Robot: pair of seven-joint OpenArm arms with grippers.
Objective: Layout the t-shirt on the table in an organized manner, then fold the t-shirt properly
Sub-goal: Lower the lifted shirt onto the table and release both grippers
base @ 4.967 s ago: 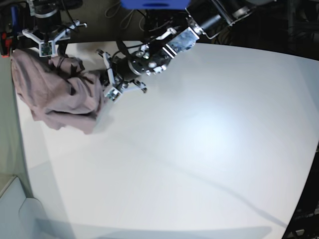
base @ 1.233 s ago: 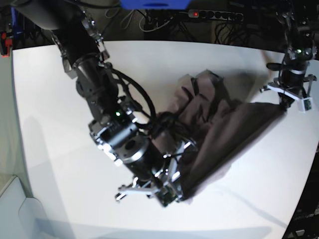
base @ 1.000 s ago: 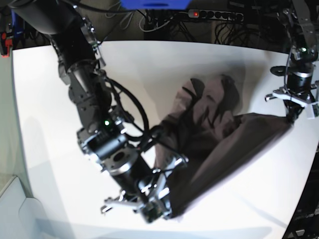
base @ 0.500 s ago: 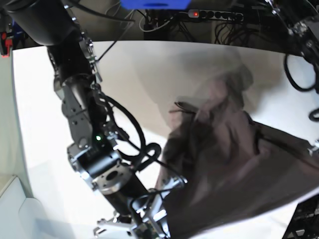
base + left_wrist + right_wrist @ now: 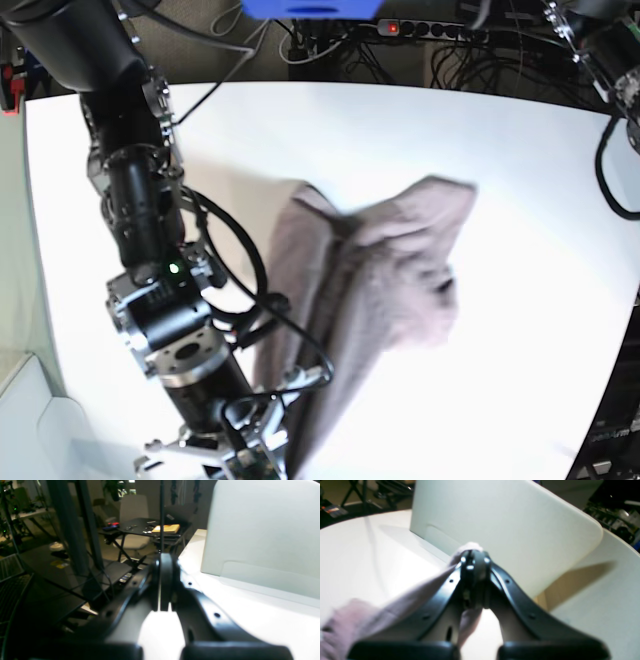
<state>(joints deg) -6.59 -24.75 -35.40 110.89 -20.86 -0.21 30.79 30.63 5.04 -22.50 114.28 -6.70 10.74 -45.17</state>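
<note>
The mauve-pink t-shirt [image 5: 385, 270] runs as a bunched, blurred band from the middle of the white table [image 5: 470, 130] down to the near edge. There my right gripper [image 5: 250, 458] is shut on one end of it. In the right wrist view pink cloth [image 5: 360, 617] bulges past the right gripper [image 5: 473, 576] and trails off to the lower left. My left gripper [image 5: 163, 582] shows only in the left wrist view. It is shut, with its fingers pressed together and no cloth between them. It hangs over the table's edge [image 5: 250, 610].
A white upright panel [image 5: 507, 530] stands on the table beyond both grippers, and is also seen as a panel [image 5: 262, 530] in the left wrist view. My right arm's black links [image 5: 140, 200] cross the left side of the table. Cables and a power strip [image 5: 430, 28] lie behind the far edge.
The t-shirt no longer stretches toward the right edge; its far end has come free and dropped back toward the middle. The left gripper has left the base view. The right gripper still holds its end.
</note>
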